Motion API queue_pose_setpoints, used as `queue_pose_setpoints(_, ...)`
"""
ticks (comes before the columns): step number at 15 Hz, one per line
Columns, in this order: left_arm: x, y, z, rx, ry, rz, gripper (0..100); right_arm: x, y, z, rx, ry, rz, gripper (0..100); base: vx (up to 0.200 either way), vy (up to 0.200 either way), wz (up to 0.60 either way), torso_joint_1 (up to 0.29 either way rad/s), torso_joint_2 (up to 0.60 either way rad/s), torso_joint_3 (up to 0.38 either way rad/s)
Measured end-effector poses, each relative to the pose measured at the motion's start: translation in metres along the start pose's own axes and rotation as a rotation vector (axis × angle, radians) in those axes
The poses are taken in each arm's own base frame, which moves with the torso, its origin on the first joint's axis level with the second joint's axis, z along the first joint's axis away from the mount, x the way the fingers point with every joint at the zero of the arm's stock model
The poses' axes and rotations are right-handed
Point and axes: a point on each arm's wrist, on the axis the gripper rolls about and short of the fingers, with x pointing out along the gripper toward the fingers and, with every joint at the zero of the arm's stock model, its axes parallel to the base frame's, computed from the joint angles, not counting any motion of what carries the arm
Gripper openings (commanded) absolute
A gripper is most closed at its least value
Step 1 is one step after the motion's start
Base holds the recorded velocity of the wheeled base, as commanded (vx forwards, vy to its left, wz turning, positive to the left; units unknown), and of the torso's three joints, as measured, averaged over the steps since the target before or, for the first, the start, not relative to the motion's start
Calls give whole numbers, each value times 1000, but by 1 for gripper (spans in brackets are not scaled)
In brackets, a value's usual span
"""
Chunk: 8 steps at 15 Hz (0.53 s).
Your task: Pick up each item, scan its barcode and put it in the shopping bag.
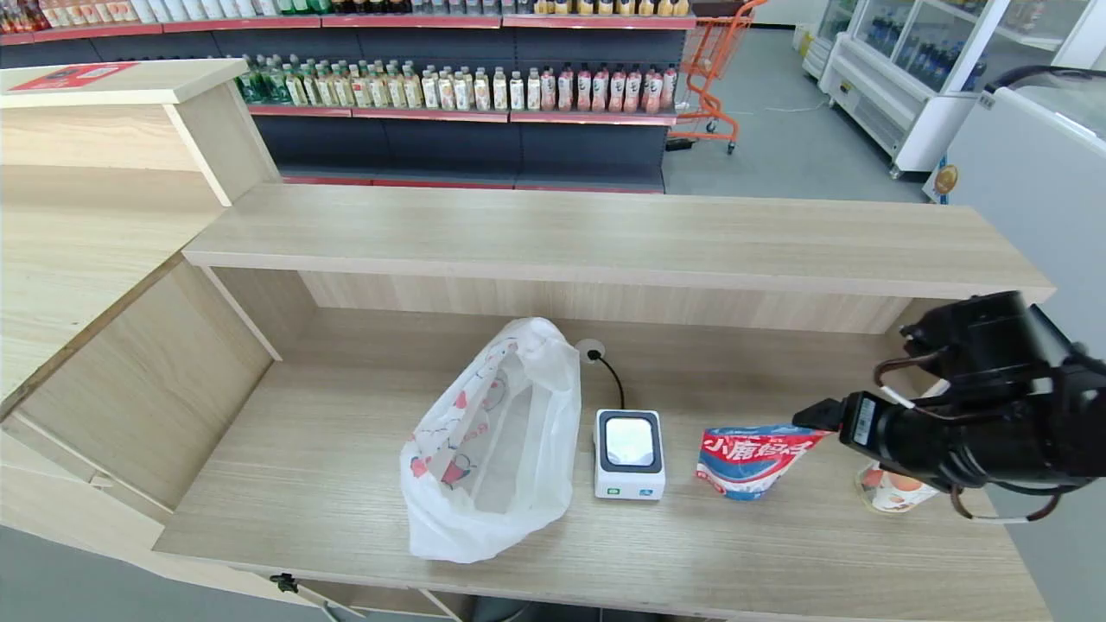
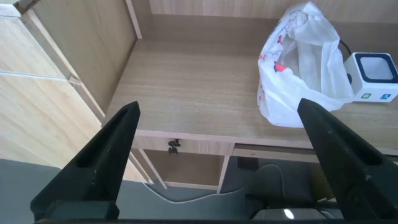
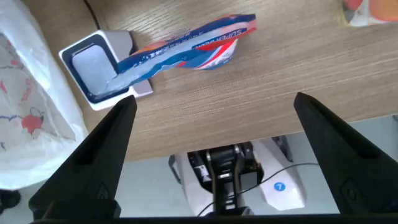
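Note:
A white plastic shopping bag (image 1: 492, 441) (image 2: 298, 62) (image 3: 31, 112) stands open on the wooden counter. Right of it sits the white barcode scanner (image 1: 629, 453) (image 2: 373, 74) (image 3: 93, 65), window facing up. A red, white and blue pouch (image 1: 752, 458) (image 3: 186, 46) is on the counter just right of the scanner. Beyond it a small cup-like item (image 1: 894, 492) (image 3: 367, 11) is partly hidden by my right arm. My right gripper (image 1: 829, 415) (image 3: 216, 102) hovers open over the counter's front edge near the pouch, holding nothing. My left gripper (image 2: 219, 107) is open and empty above the front edge, left of the bag.
A raised wooden ledge (image 1: 605, 242) runs along the back of the counter and a wooden side wall (image 1: 147, 380) closes the left end. The scanner's black cable (image 1: 612, 376) runs to a hole at the back. Bare counter (image 1: 294, 466) lies left of the bag.

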Motion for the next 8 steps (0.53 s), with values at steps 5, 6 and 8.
queue_pose_setpoints(5,0,0,0,0,0,0,100,53,39,-14,57,41,22,100,0,0,0,0,0,0)
queue_pose_setpoints(6,0,0,0,0,0,0,100,58,45,-15,51,11,32,100,0,0,0,0,0,0)
queue_pose_setpoints(8,0,0,0,0,0,0,100,68,54,-19,36,-15,46,100,0,0,0,0,0,0)
